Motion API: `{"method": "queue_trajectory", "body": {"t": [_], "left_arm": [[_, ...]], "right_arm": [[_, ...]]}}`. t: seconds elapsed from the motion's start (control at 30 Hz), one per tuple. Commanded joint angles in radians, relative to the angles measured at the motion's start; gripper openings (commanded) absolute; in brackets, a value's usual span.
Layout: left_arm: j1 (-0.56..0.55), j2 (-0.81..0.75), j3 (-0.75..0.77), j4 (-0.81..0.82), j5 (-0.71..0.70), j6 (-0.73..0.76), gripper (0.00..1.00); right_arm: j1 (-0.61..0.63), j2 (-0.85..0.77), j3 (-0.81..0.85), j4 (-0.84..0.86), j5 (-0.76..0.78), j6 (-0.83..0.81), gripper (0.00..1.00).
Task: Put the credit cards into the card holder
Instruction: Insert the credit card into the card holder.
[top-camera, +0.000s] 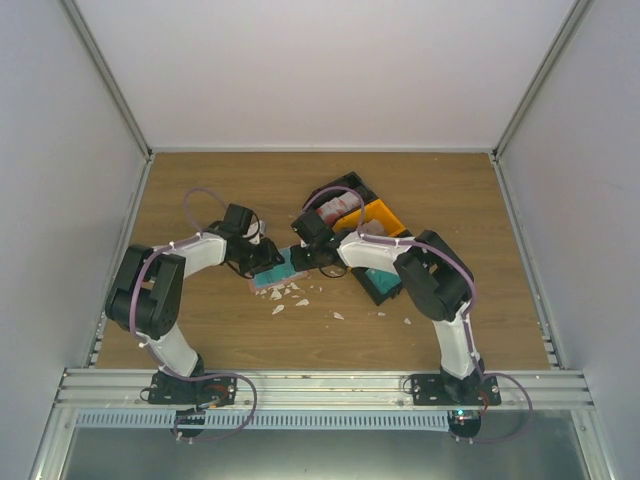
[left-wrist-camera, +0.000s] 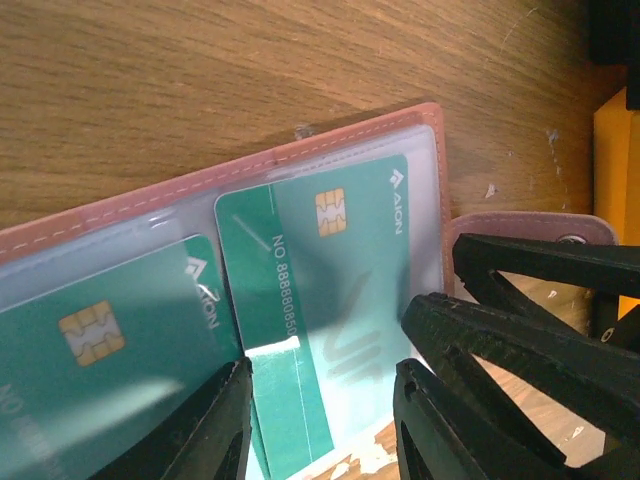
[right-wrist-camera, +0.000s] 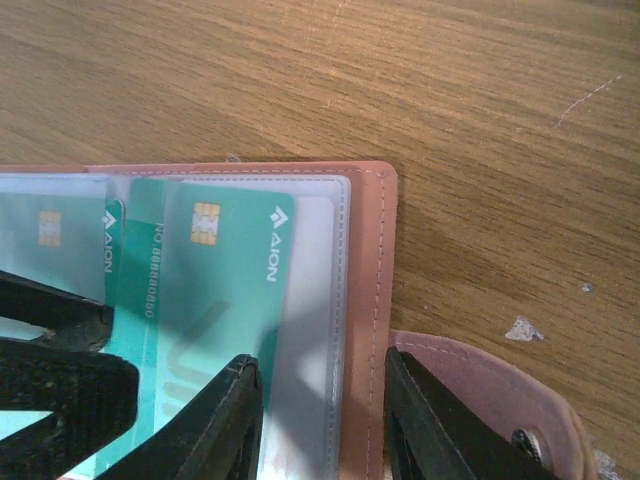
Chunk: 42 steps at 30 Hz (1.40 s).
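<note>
**Grippers spread over the open card holder**

Left gripper (left-wrist-camera: 320, 430) has its two fingers set well apart, low over the open card holder (left-wrist-camera: 350, 138). Between them lies the near end of a teal credit card (left-wrist-camera: 335, 265). I cannot tell whether the pads touch the card's edges. The card sits chip-up in a clear pocket on the holder's right-hand page. Most of it is under the plastic and looks paler, while a darker strip carrying the printed number remains outside the pocket.

Right gripper (right-wrist-camera: 322, 425) is also spread and holds nothing. One of its fingers is over the clear pocket and the other over the salmon clasp tab (right-wrist-camera: 470, 375), so it straddles the holder's stitched outer edge.

A second teal credit card (left-wrist-camera: 100, 335) lies in the neighbouring pocket, just beside the first.

From above, the card holder lies flat and opened on the wooden table (top-camera: 200, 200), about mid-table, with the two grippers meeting over it from either side. White scraps (top-camera: 290, 296) are scattered on the table just in front of the holder. The black and orange bins (top-camera: 383, 214) stand behind and to the right, partly beneath the right arm.
</note>
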Motion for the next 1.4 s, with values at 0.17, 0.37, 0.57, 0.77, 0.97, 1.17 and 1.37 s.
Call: {"method": "queue_trajectory", "body": {"t": [0.17,0.37,0.57,0.77,0.97,1.17,1.37], "left_arm": [[-0.027,0.054,0.028,0.053,0.039,0.024,0.43],[-0.036,0.071,0.033,0.105,0.099,0.02,0.42],[-0.037,0.009,0.042,0.09,0.085,0.027,0.43],[-0.037,-0.146,0.017,-0.004,-0.046,0.042,0.54],[-0.02,-0.274,-0.051,-0.059,-0.183,0.033,0.59],[0.038,-0.325,-0.14,-0.031,-0.144,0.027,0.53],[0.086,-0.319,-0.206,0.023,-0.061,0.028,0.46]], "right_arm": [[-0.037,-0.028,-0.102,0.059,-0.095,0.033,0.37],[-0.044,-0.053,-0.131,0.093,-0.112,0.033,0.38],[-0.044,-0.115,-0.149,0.078,-0.036,0.031,0.38],[-0.022,-0.158,-0.096,-0.013,0.071,-0.008,0.39],[0.048,-0.083,0.024,-0.07,0.078,-0.054,0.41],[0.085,0.008,0.109,-0.053,-0.051,-0.094,0.36],[0.085,0.091,0.145,-0.071,-0.105,-0.095,0.31]]}}
